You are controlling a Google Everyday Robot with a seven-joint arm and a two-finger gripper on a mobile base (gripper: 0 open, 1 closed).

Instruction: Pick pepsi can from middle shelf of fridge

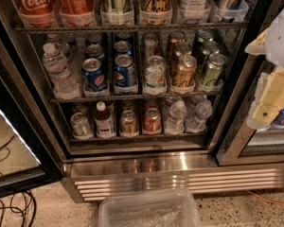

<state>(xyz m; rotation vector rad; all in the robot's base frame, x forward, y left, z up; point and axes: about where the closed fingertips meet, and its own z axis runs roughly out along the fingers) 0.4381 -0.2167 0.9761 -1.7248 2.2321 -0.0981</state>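
The pepsi can (pixel 125 73) sits in a middle shelf (pixel 66 99) tray (pixel 126 88); pincer (pixel 270 98) at right, open.

Glossy metal pepsi can (pixel 125 74); matt plastic jaws at right edge

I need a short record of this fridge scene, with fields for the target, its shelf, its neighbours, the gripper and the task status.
target: pepsi can, front of a blue row
shelf: middle shelf of the fridge
neighbours: white-green can beside it, gold can next, water bottle at the other end
gripper: gripper at right edge of view, outside the shelves, touching no can
status: not yet picked
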